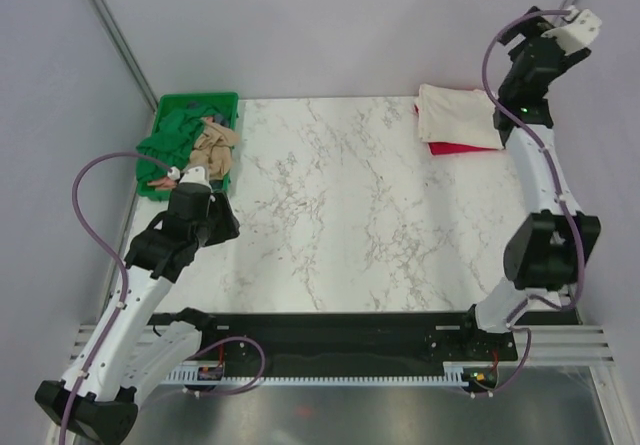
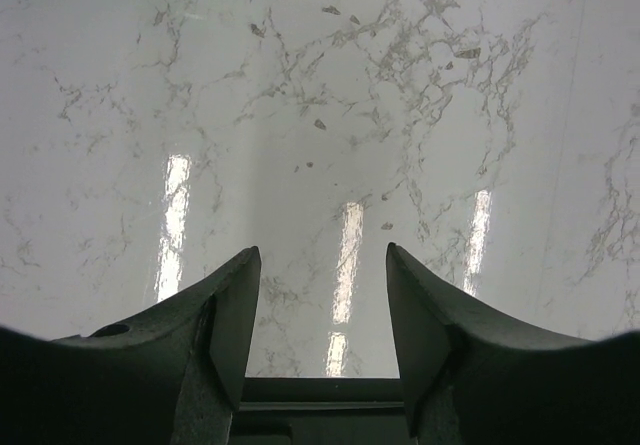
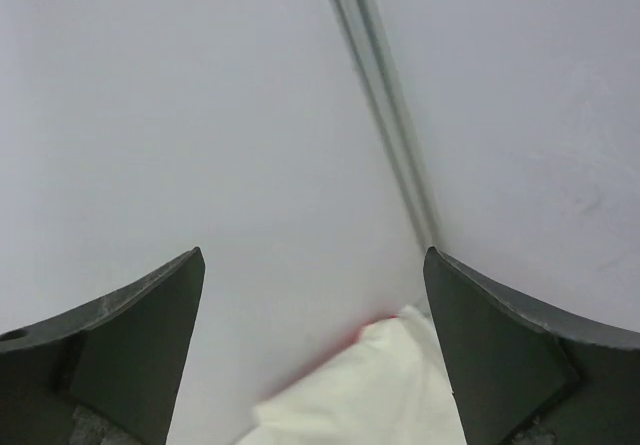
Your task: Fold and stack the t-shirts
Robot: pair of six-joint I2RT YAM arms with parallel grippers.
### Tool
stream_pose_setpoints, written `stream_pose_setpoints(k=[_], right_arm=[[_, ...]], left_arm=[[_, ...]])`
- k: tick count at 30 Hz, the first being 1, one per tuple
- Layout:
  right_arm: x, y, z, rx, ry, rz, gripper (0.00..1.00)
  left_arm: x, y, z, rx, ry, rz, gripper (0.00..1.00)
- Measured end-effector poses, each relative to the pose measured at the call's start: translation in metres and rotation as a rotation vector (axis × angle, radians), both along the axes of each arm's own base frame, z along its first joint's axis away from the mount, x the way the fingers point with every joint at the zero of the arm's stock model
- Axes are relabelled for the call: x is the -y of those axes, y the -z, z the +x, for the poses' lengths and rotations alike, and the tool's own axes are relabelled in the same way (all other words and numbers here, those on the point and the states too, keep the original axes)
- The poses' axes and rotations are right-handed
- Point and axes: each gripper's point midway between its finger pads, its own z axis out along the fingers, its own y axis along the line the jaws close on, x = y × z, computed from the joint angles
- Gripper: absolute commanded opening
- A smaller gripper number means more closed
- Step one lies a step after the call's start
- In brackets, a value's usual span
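At the far right corner, the cream t-shirt [image 1: 458, 115] tops the red t-shirt [image 1: 452, 149] under the wide-spread, empty right gripper [image 3: 312, 260]. The left gripper [image 2: 320, 255], parted and empty, hangs beside the crate [image 1: 195, 96] holding a tan shirt [image 1: 213, 150] and a green shirt [image 1: 165, 150]. Marble table [image 1: 340, 205], grey walls [image 1: 330, 25].

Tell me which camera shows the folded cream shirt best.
The top external view: the whole cream shirt lies folded on the red shirt, far right. The right wrist view catches only a corner of it; the left wrist view shows none.
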Motion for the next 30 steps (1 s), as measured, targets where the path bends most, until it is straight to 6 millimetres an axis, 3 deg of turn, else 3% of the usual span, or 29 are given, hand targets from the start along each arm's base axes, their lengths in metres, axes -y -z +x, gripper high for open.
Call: stream_pose_setpoints(k=[1, 4, 6, 8, 10, 12, 14, 16, 19, 25, 27, 30], right_arm=[[-0.008, -0.019, -0.024, 0.069, -0.033, 0.038, 0.98], [-0.035, -0.057, -0.071, 0.234, -0.169, 0.119, 0.98], [-0.058, -0.056, -0.085, 0.259, -0.269, 0.164, 0.98], [-0.091, -0.033, -0.086, 0.216, -0.368, 0.207, 0.98], [-0.131, 0.018, -0.085, 0.097, -0.471, 0.253, 0.98], [-0.175, 0.085, -0.091, -0.076, -0.563, 0.295, 0.98], [-0.214, 0.147, -0.112, -0.251, -0.646, 0.321, 0.98], [-0.245, 0.193, -0.143, -0.388, -0.718, 0.326, 0.98], [-0.282, 0.219, -0.193, -0.491, -0.822, 0.311, 0.98], [-0.357, 0.214, -0.274, -0.548, -1.042, 0.234, 0.98], [-0.372, 0.219, -0.296, -0.582, -1.077, 0.209, 0.98], [-0.375, 0.228, -0.313, -0.626, -1.068, 0.185, 0.98]], left_arm=[[0.001, 0.0, 0.0, 0.0, 0.005, -0.004, 0.61], [0.004, -0.003, 0.0, 0.01, 0.022, -0.015, 0.62], [0.005, -0.006, 0.0, 0.024, 0.03, -0.023, 0.62], [0.005, -0.01, -0.001, 0.044, 0.035, -0.03, 0.65], [0.007, -0.012, -0.002, 0.056, 0.045, -0.039, 0.66], [0.008, -0.015, -0.003, 0.07, 0.054, -0.048, 0.66], [0.009, -0.018, -0.004, 0.08, 0.063, -0.053, 0.66], [0.011, -0.019, -0.004, 0.088, 0.071, -0.061, 0.66], [0.013, -0.021, -0.004, 0.097, 0.081, -0.069, 0.66], [0.015, -0.027, -0.006, 0.121, 0.101, -0.086, 0.66], [0.016, -0.028, -0.007, 0.126, 0.107, -0.088, 0.66], [0.016, -0.029, -0.007, 0.131, 0.11, -0.088, 0.66]])
